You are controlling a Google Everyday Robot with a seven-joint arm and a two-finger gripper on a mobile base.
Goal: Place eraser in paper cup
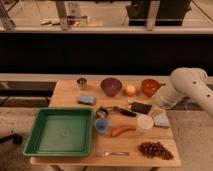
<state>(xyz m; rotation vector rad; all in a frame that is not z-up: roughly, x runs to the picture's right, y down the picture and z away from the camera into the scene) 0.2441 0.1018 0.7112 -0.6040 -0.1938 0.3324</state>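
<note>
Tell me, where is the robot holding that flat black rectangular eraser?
Probably across its narrow width: the flat black rectangular eraser is up in the gripper, above the wooden table. The gripper has it by its right end, near the pale cream paper cup.

Single cam only. It sits off the desk's [65, 90] near edge, raised, pitched down, facing the far edge and the dark wall [100, 55] behind it. Mid range: all four desk corners are in frame, plus floor past the left edge. The arm [186, 86] enters over the right edge, and the claw [156, 111] hangs low just inside it, about mid-depth.
</note>
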